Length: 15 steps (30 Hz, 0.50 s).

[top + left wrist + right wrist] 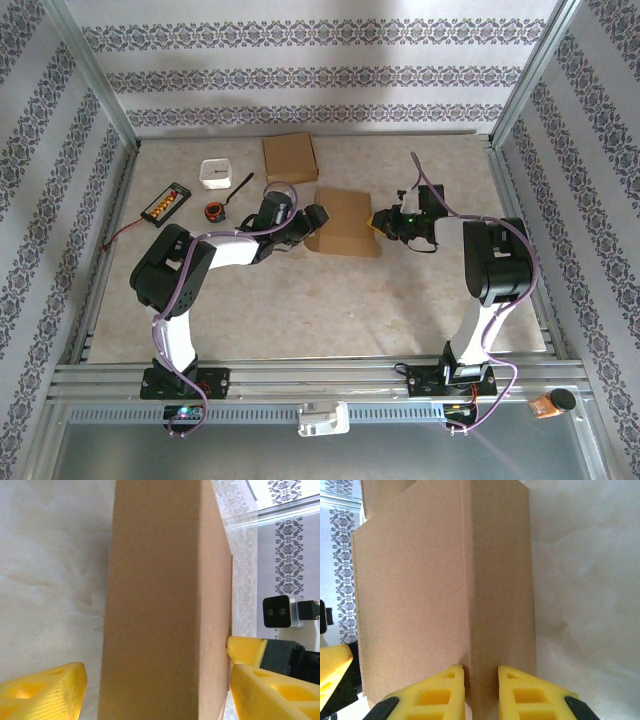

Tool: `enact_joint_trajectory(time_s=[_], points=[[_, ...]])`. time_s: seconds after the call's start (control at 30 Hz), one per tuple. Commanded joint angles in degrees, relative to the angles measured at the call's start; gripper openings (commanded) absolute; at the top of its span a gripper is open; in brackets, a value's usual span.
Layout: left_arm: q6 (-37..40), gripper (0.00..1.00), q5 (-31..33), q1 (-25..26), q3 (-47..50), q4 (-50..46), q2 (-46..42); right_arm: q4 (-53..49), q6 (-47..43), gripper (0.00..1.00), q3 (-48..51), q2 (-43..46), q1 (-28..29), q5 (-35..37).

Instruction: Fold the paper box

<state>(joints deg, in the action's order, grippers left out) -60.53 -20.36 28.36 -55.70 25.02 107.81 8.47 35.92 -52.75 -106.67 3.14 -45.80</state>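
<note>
The box (345, 222) lies mid-worktop (320, 310), mostly folded up with its side walls standing, so most of the folding looks done. The right fingers (442, 680), at its 3 o'clock edge, pinch it. The left fingers (45, 692), at 9 o'clock, straddle it, spread wide.

Room across lower centre of table (330, 310); middle blocked by paper box (345, 222), upper left by spare box (290, 157), tub (216, 174).
</note>
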Motion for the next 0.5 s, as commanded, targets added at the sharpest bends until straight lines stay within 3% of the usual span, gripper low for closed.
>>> enact_joint_trajectory(time_s=[0.0,0.17,0.47], points=[[-3.54,0.75,-1.79,-0.62,0.26,7.27,2.02,-4.17,0.16,0.17,2.0,-2.0,-0.76,5.33],[-9.18,0.69,-3.0,-0.1,0.82,14.96,6.07,-4.58,0.03,0.17,1.78,-1.89,-0.72,5.85],[-8.56,0.66,0.03,1.0,-0.22,11.0,5.41,-6.23,-1.0,0.17,1.41,-0.3,-0.7,7.45]])
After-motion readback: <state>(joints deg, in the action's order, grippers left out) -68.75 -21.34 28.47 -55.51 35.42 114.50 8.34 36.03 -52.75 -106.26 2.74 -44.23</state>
